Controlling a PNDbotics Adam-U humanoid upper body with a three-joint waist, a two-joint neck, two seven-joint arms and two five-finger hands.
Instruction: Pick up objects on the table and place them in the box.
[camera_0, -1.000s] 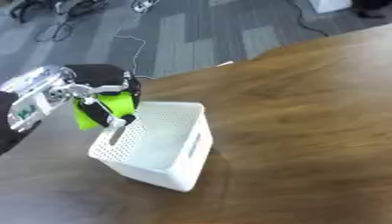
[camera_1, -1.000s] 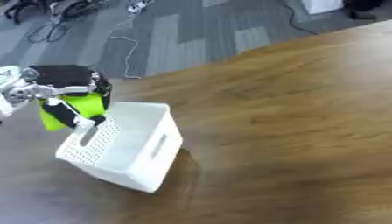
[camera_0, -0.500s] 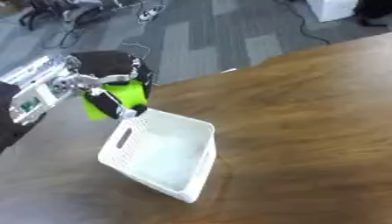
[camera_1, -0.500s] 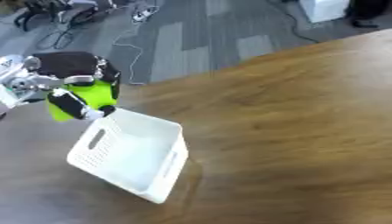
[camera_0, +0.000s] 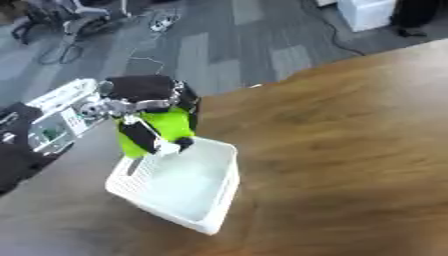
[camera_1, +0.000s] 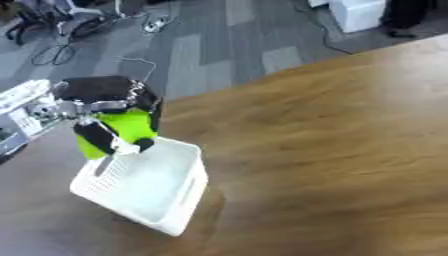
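White box (camera_0: 188, 192): plastic, rectangular, open-topped, with perforated side walls and a slot handle in the end wall that faces left. Stands on the brown wooden surface (camera_0: 350, 150) near its far edge, set askew to that edge. Its interior shows nothing but white floor and walls.

Left hand (camera_0: 144, 107): black with silver parts, enters from the left side of both views on a silver and white forearm. Fingers and thumb are curled round a bright green object, clamped on it; one black fingertip (camera_0: 185, 143) shows at the object's lower edge. The hand hangs above the box's far left corner, just over the rim.

Green object (camera_0: 162, 131): bright yellow-green, blocky in outline, held tilted in the left hand. Its lower end sits at about rim level of the box's far left corner; whether it touches the rim cannot be told. Its exact kind cannot be made out.

Right hand: shows in neither view.

Floor (camera_1: 201, 45): grey carpet in lighter and darker strips, beyond the far edge of the surface. Dark cables (camera_0: 52, 47) lie across it at the upper left; a white cabinet-like item (camera_1: 354, 14) stands at the upper right.
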